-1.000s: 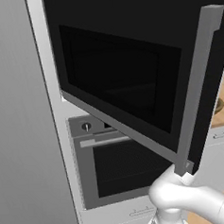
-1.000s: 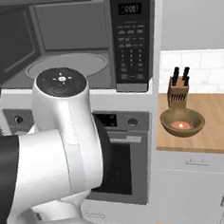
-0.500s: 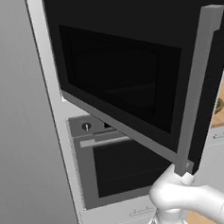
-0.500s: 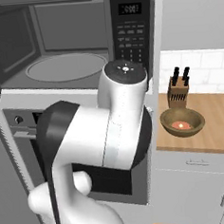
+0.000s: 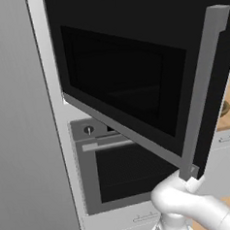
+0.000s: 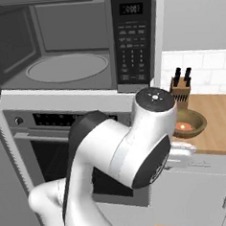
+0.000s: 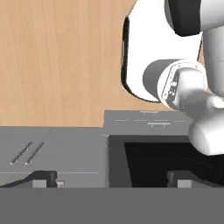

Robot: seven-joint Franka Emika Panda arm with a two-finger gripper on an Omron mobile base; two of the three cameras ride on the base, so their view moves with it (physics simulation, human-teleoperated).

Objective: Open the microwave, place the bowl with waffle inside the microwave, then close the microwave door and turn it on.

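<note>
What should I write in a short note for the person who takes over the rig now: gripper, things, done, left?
Gripper: open and empty, pointing down at the floor and the oven front.
Microwave: the door is swung wide open to the left; the turntable inside is bare.
Bowl: on the wooden counter to the right, in front of the knife block, with the waffle in it, partly hidden by the arm.
Done: door opened.
Left: pick up the bowl, set it in the microwave, close the door, press the keypad to start.

Arm folded low, claw spread wide, empty
</note>
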